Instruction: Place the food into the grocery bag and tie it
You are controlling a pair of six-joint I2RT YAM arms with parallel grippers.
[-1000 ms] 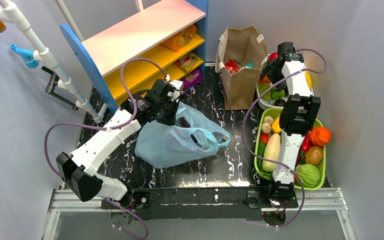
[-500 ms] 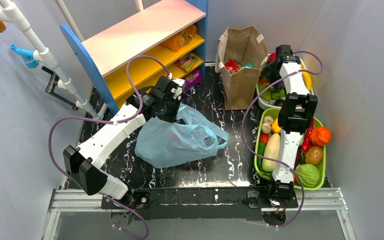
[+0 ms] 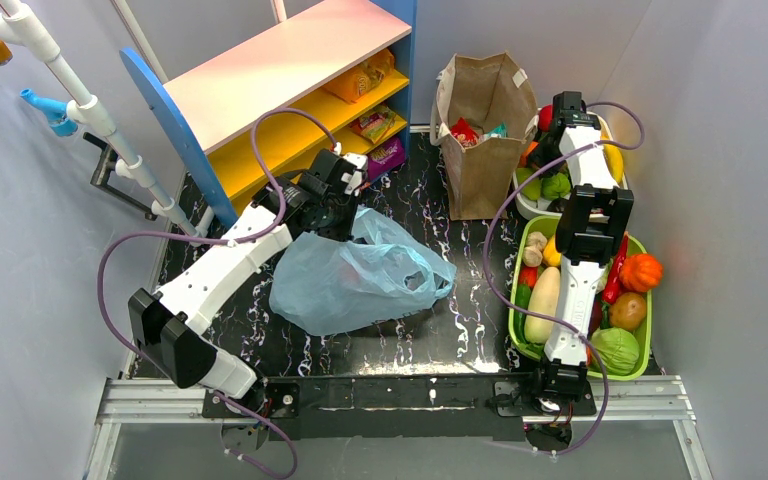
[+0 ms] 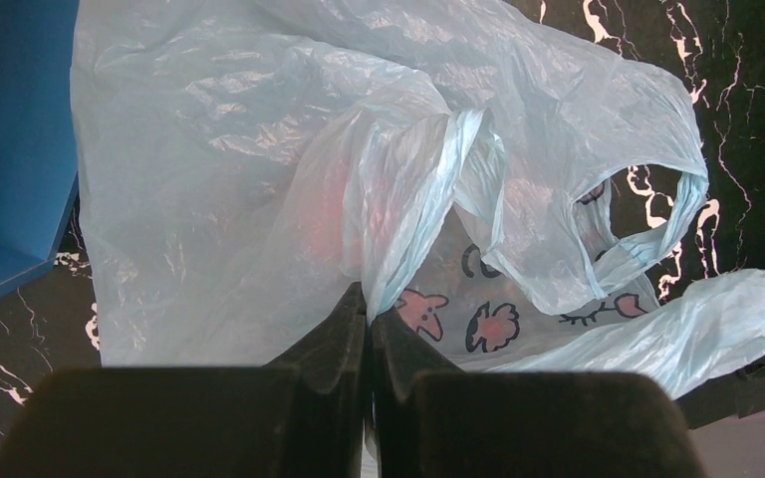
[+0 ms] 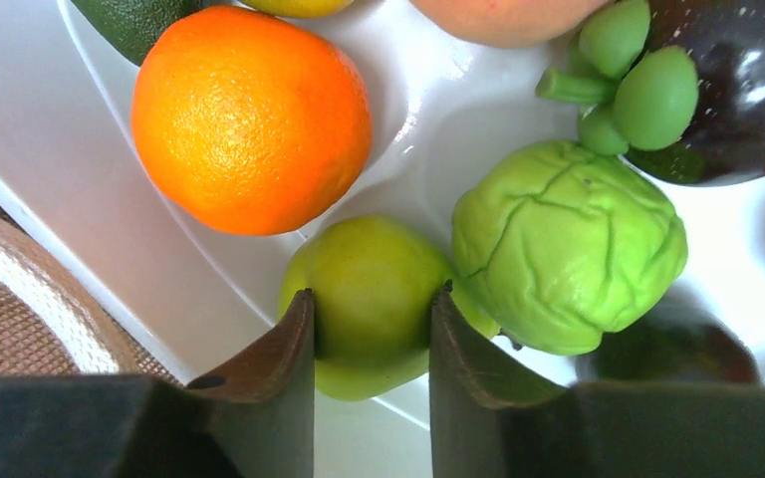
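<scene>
Grocery bag [image 3: 360,285] lying slumped, long axis left-right, handles [image 3: 438,278] pointing right

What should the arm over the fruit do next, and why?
Probably lift straight up: the right gripper squeezes the yellow-green fruit in the white tray, and the left gripper holds the grocery bag by a pinched fold.
</scene>
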